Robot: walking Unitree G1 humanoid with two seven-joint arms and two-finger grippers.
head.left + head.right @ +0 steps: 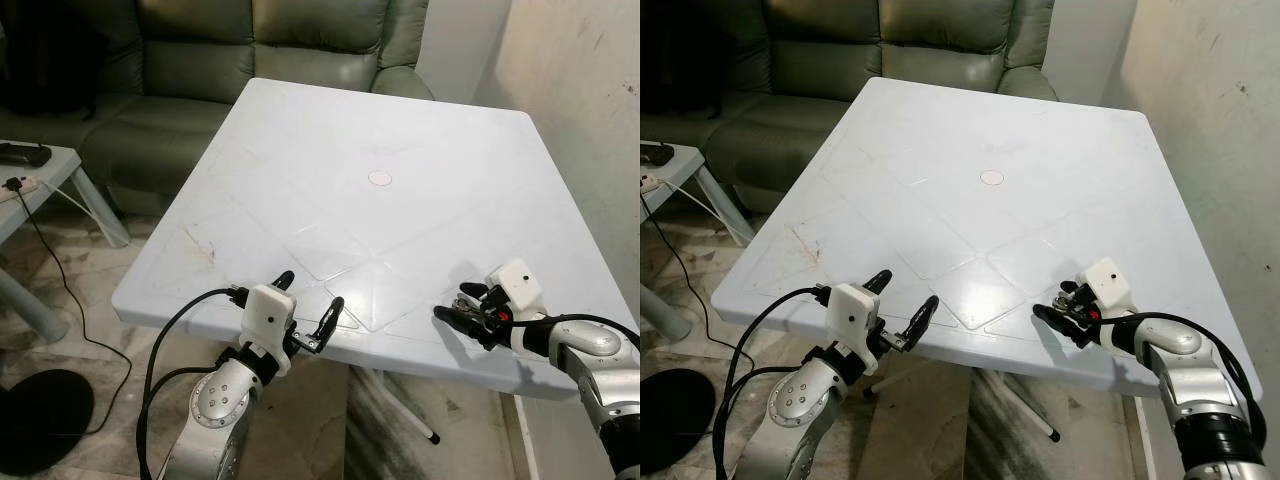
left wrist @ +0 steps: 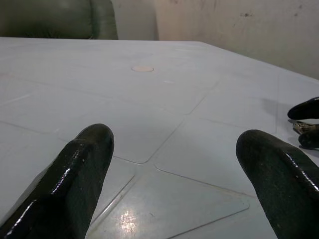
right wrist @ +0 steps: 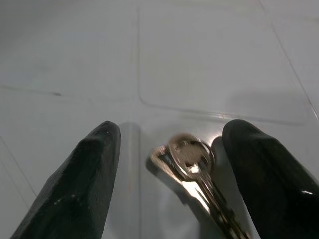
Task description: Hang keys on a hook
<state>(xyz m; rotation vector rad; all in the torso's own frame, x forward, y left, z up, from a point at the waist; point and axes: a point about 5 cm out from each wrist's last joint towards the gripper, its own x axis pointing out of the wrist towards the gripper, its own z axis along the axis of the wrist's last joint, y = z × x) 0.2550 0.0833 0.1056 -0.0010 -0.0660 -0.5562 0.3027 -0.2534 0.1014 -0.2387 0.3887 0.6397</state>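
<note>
A small bunch of metal keys on a ring lies on the white plastic table near its front right edge. My right gripper is open and low over the table, one black finger on each side of the keys. My left gripper is open and holds nothing. It hovers at the table's front edge, left of the keys. In the left wrist view its fingers point across the tabletop, with the keys far off to one side.
A small round cap marks the table's middle. A green sofa stands behind the table. A low side table with a cable is at the left. A pale wall runs close along the right. A black round base lies on the floor.
</note>
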